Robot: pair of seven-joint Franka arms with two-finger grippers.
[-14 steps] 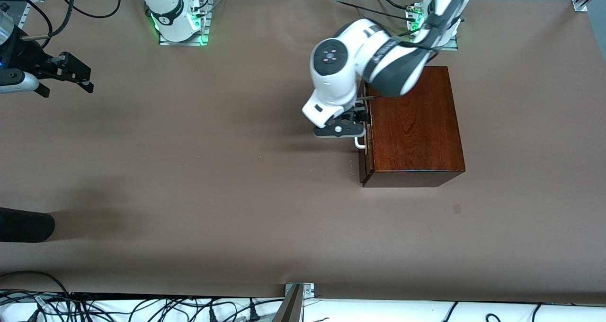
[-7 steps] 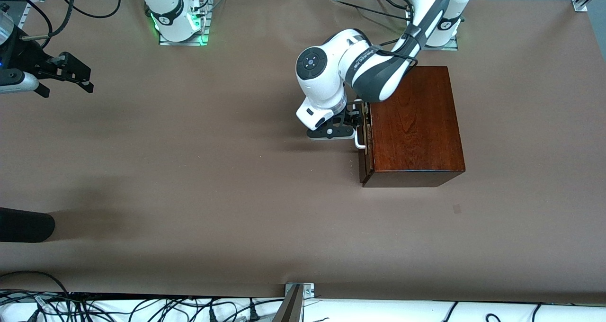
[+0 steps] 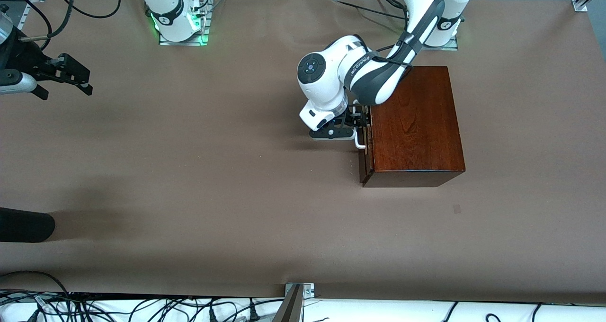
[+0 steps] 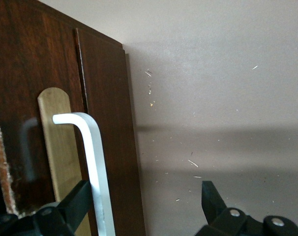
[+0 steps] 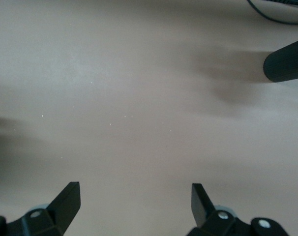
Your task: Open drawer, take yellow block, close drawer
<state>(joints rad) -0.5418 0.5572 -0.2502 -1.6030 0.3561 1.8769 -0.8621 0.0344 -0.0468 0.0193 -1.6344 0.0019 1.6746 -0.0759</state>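
Observation:
The reddish-brown wooden box (image 3: 414, 128) stands toward the left arm's end of the table. Its drawer (image 3: 364, 166) is shut, with the dark front (image 4: 107, 123) flush to the box. The white bar handle (image 3: 360, 143) shows in the left wrist view (image 4: 97, 162). My left gripper (image 3: 363, 121) is open in front of the drawer (image 4: 145, 196). One finger (image 4: 80, 196) sits between the handle and the drawer front, and the other finger (image 4: 210, 194) is off over the table. My right gripper (image 3: 78, 78) is open and empty (image 5: 134, 191) over bare table. The yellow block is hidden.
A black cylinder (image 3: 23, 225) reaches in at the right arm's end of the table, nearer the front camera, and shows in the right wrist view (image 5: 286, 61). Cables lie along the near edge beside a metal bracket (image 3: 298, 291).
The left arm's elbow swung toward its base and lowered. Its gripper came down along the drawer front to the handle. The right arm barely moved.

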